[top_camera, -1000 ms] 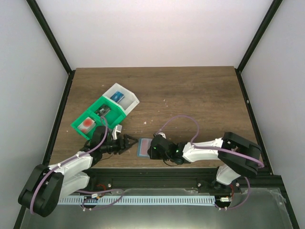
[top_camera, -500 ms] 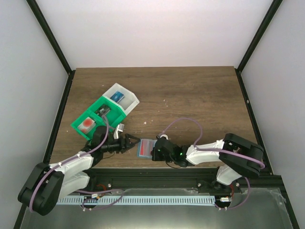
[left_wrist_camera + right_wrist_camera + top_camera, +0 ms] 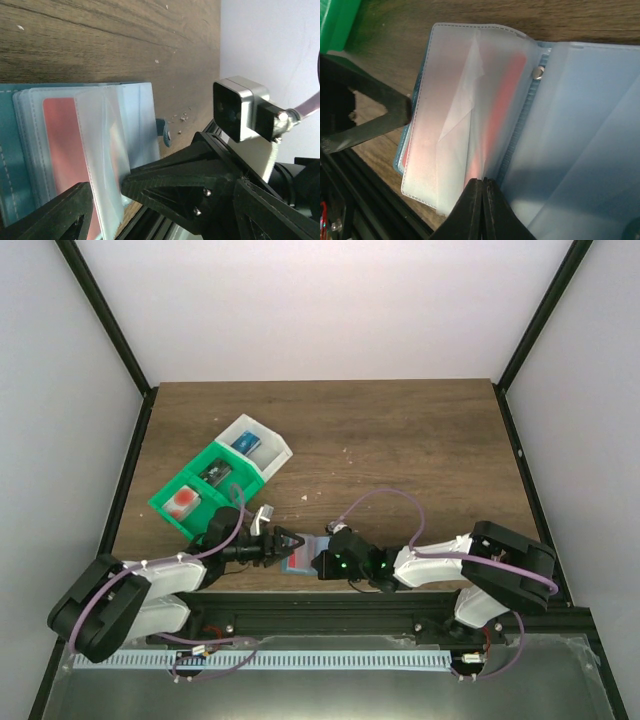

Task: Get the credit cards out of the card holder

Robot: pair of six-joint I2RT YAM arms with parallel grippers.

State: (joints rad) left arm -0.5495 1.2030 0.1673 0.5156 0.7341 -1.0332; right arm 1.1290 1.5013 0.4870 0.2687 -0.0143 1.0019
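The blue-teal card holder (image 3: pixel 306 548) lies open near the table's front edge, between my two grippers. In the left wrist view its clear sleeves (image 3: pixel 100 130) fan out over a card showing red (image 3: pixel 60 145). My left gripper (image 3: pixel 107 200) is open, its jaws either side of the sleeves' edge. It also shows in the top view (image 3: pixel 287 543). My right gripper (image 3: pixel 483 192) is shut on one clear sleeve of the holder (image 3: pixel 445 130). A red card (image 3: pixel 507 95) shows through behind that sleeve. The right gripper also shows in the top view (image 3: pixel 322 561).
A green-and-white compartment tray (image 3: pixel 215 472) stands behind the left arm; its corner shows in the right wrist view (image 3: pixel 335 20). The table's front edge and a black rail (image 3: pixel 330 598) lie just below the holder. Side walls enclose the table.
My left gripper has moved right, up to the holder's left edge. The right gripper has stayed about where it was and the holder's sleeves have come open between them.
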